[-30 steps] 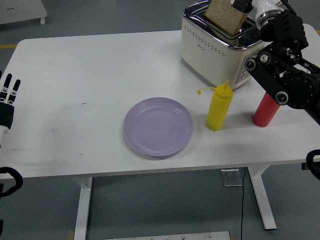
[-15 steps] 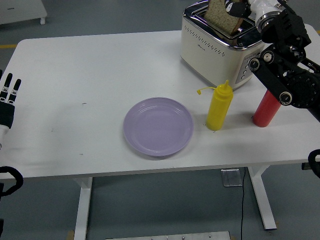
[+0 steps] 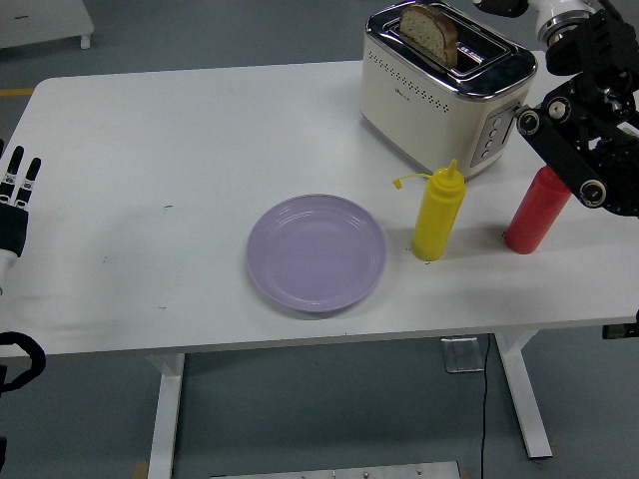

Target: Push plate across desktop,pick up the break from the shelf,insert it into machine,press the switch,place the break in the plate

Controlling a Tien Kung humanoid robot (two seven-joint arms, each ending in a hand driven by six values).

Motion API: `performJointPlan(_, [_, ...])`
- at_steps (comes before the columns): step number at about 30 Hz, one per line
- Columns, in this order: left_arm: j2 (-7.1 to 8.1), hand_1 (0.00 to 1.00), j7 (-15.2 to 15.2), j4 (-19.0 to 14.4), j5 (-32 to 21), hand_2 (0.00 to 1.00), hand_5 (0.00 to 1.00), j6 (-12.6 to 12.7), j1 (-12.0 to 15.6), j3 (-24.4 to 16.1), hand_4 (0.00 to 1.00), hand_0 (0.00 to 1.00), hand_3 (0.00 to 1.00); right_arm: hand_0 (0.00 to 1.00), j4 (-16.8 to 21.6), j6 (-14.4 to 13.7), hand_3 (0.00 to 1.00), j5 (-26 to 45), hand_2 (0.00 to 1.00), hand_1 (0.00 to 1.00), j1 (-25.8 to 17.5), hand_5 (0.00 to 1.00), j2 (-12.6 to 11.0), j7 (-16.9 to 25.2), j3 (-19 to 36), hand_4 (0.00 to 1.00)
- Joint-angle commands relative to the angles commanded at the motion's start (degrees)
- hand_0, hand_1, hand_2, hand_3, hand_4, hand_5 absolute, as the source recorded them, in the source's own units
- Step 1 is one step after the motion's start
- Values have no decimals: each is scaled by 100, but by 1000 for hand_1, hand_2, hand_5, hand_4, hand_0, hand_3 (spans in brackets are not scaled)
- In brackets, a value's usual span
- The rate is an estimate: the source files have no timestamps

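Bread (image 3: 431, 29) now sits lower in toaster (image 3: 439, 95); plate (image 3: 316, 252) bare.

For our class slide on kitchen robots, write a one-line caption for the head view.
Bread slice sits in the toaster; purple plate waits beside yellow and red bottles.

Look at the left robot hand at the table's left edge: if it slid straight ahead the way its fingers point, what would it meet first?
Probably nothing: the left robot hand points toward the far side, where only bare table shows. Depth is hard to judge.
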Motion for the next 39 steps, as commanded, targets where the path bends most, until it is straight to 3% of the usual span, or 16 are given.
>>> performJointPlan(5, [14,872,-1,-23,6,929,998,-1,39,-67,639,831,799,668,423,-132,806,211,822,701,-243,305,-438,69,58,717])
performJointPlan(6, [18,872,-1,-33,8,929,998,-3,52,-93,630,831,798,567,535,-106,665,304,694,619,-327,391,-555,98,88,575])
performJointPlan(7, [22,872,-1,-41,10,929,998,-4,64,-115,630,831,798,567,634,-73,665,380,694,619,-398,391,-663,122,113,575])
performJointPlan(11, [33,872,0,-66,15,929,998,-8,107,-189,630,831,798,567,1005,204,665,606,694,619,-705,391,-1058,224,205,575])
performJointPlan(12, [35,872,0,-71,16,929,998,-9,116,-203,630,831,798,570,1103,281,617,643,675,615,-789,446,-1160,247,229,502])
performJointPlan(17, [42,872,1,-90,21,929,998,-10,164,-264,630,831,798,570,1533,657,617,868,675,615,-1206,446,-1677,425,405,502])
performJointPlan(18, [44,872,1,-94,23,929,998,-9,176,-277,630,831,798,547,1619,762,591,912,654,592,-1303,477,-1793,477,456,432])
performJointPlan(22, [51,872,4,-103,28,929,998,1,221,-317,630,831,798,547,1852,1025,591,1025,654,592,-1594,477,-2134,637,584,432])
performJointPlan(24, [53,872,5,-105,29,929,998,4,238,-331,630,830,798,497,1921,1110,580,1074,641,555,-1695,477,-2241,699,608,406])
performJointPlan(28, [62,872,7,-110,29,929,998,9,262,-348,630,830,798,497,1973,1285,580,1170,641,555,-1817,477,-2357,746,530,406])
performJointPlan(39, [50,872,33,-110,32,929,998,36,209,-302,630,831,798,515,1826,1565,578,1238,639,556,-1816,469,-2295,775,86,408])
